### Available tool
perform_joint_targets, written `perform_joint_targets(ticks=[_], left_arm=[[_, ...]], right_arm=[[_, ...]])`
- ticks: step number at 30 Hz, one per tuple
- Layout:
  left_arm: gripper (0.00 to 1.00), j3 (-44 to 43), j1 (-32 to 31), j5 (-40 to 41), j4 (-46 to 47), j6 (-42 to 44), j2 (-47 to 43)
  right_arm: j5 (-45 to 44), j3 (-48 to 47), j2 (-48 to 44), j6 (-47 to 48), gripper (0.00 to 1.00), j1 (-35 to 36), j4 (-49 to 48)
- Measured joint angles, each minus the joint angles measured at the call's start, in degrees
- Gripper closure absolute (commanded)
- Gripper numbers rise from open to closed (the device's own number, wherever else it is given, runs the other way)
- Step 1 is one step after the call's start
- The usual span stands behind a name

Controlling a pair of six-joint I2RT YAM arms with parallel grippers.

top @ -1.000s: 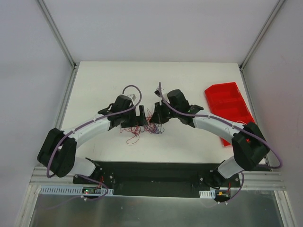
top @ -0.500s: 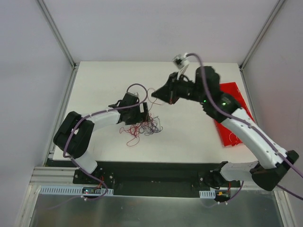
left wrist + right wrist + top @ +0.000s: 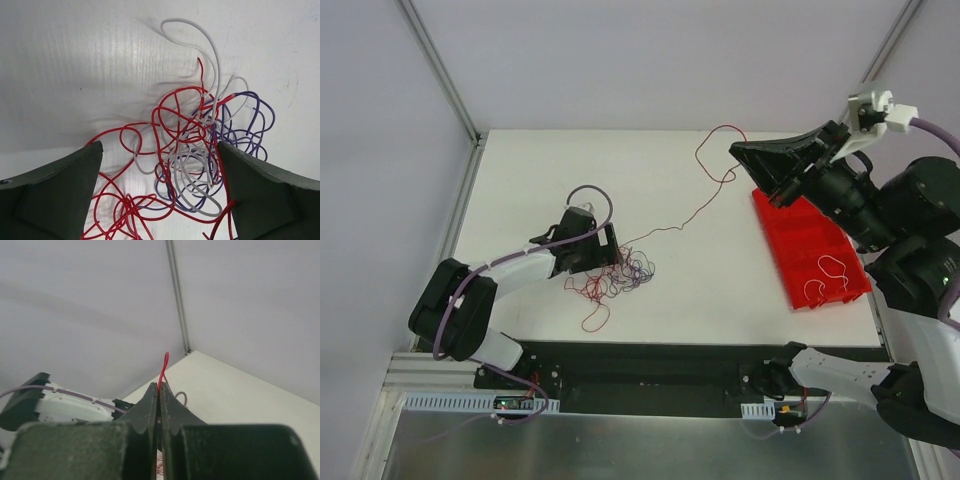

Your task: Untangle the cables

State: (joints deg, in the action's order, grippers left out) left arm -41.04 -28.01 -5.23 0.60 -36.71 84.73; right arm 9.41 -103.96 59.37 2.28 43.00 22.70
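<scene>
The cables (image 3: 623, 276) lie as a loose tangle of red, purple and grey strands left of the table's middle. My left gripper (image 3: 608, 258) hovers low over them. In the left wrist view it (image 3: 160, 195) stands open, its fingers (image 3: 50, 200) on either side of the cables (image 3: 195, 150), gripping nothing. My right gripper (image 3: 736, 152) is raised high at the back right, shut on one red cable (image 3: 705, 205) that stretches from the tangle up to it. In the right wrist view a short red loop (image 3: 164, 365) pokes out above that gripper (image 3: 160, 387), whose jaws are pressed together.
A red tray (image 3: 790, 225) lies at the right edge of the table, with a single white wire (image 3: 830, 272) curled in it. White walls enclose the table on three sides. The left arm (image 3: 60, 407) shows below in the right wrist view.
My right gripper has swung up and away to the back right, drawing a red cable out of the tangle into a long strand. The left gripper stayed open by the tangle.
</scene>
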Motion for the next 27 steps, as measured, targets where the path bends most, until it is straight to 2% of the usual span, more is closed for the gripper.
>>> perform_joint_targets(ticks=[7, 11, 15, 21, 27], left_arm=[[0.01, 0.42, 0.00, 1.49, -2.64, 0.90, -3.63], [0.01, 0.50, 0.94, 2.43, -3.10, 1.92, -3.45], [0.01, 0.70, 2.32, 2.78, -3.10, 2.32, -2.60], [0.01, 0.70, 2.95, 2.84, -3.80, 2.91, -2.54], [0.01, 0.68, 2.95, 2.64, -4.11, 3.04, -3.17]], right_arm=[[-7.76, -3.91, 3.10, 2.62, 1.00, 0.00, 9.11], [-10.97, -12.55, 4.37, 4.72, 1.00, 0.00, 13.22], [-12.92, -20.83, 3.10, 7.08, 1.00, 0.00, 13.35], [-18.71, -20.17, -1.90, 10.88, 1.00, 0.00, 10.64], [-25.53, -15.08, 1.11, 14.05, 0.99, 0.00, 10.01]])
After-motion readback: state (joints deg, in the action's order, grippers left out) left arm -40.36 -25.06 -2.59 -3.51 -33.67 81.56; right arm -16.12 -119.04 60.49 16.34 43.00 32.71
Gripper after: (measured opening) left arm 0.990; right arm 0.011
